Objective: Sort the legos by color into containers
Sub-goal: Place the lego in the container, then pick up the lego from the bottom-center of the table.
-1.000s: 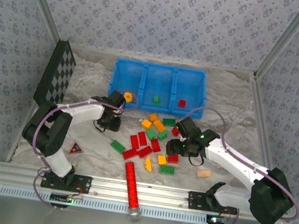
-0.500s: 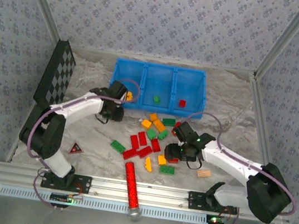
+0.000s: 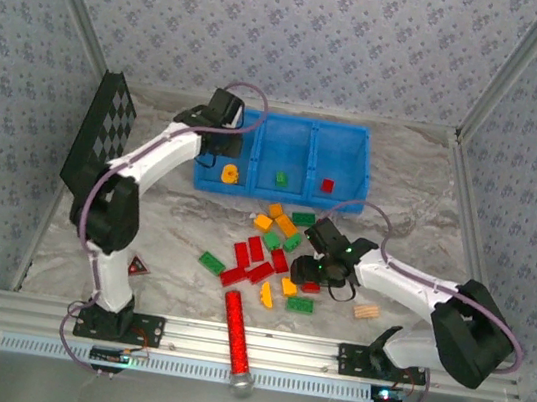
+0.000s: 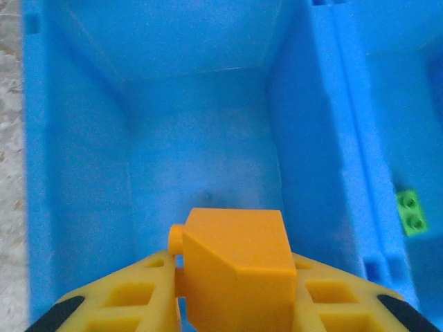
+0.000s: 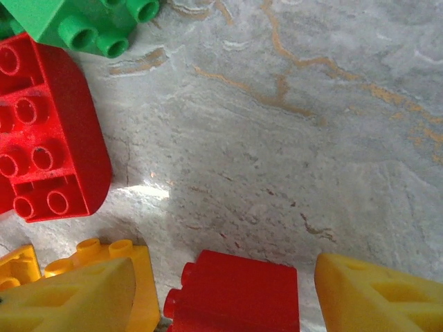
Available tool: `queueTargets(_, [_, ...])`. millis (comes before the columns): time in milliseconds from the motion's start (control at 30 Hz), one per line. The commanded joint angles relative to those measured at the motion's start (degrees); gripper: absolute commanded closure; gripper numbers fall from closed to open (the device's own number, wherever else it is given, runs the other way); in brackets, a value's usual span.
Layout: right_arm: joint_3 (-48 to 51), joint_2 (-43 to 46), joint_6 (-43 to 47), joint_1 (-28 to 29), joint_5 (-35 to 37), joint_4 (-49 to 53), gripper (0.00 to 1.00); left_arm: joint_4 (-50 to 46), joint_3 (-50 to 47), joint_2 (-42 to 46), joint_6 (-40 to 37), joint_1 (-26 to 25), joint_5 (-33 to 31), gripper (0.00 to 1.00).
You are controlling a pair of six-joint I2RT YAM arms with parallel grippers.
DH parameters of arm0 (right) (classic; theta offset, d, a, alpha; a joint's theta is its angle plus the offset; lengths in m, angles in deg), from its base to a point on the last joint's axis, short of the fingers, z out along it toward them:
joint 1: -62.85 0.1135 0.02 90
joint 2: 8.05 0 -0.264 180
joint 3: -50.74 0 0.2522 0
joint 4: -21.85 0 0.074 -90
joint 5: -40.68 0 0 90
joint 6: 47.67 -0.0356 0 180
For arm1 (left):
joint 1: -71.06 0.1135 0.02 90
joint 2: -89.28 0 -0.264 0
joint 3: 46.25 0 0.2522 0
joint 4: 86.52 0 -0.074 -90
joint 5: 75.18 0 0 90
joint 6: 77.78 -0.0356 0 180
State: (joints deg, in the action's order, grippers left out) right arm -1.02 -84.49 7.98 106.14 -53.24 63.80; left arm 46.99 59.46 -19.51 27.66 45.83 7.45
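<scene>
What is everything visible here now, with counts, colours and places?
bin: one, blue, three compartments, far middle.
sorted legos: three; orange left, green middle, red right compartment.
loose legos: about seventeen, red, green, orange, before the bin.
cylinder: one, red, silver tip, near edge.
ridged block: one, tan, near right.
checkered board: one, black, left side.
triangle piece: one, red-black, near left.
left gripper: shut on orange brick above left compartment.
right gripper: open around red brick.

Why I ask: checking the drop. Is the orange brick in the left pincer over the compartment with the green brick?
No, the orange brick hangs over an adjoining compartment; the green brick lies next door.
</scene>
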Motion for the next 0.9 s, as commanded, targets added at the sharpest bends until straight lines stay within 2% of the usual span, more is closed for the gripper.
queueTargets(0, [1.5,-2.2,-1.0,0.5,1.5,0.7,0.31,-1.4,4.8,-5.4,-1.6,0.0,-0.9,0.69])
queueTargets(233, [1.6,-2.5,-1.2,0.8,1.4,1.2,0.35,-3.2,8.7,-12.2,-1.7,0.1,-0.4,0.68])
queueTargets(433, [2.8,1.8,-2.9,0.9,2.2,4.3,0.39,-2.7,8.8,-13.5,-1.1,0.1,0.1,0.67])
queueTargets(733, [4.7,4.0,-4.1,0.9,2.5,5.0,0.39,-2.4,9.2,-15.2,-0.3,0.1,1.0,0.62])
queueTargets(867, [4.9,3.6,-4.1,0.9,2.4,4.3,0.49,-3.6,10.7,-17.2,-0.3,0.1,1.1,0.55])
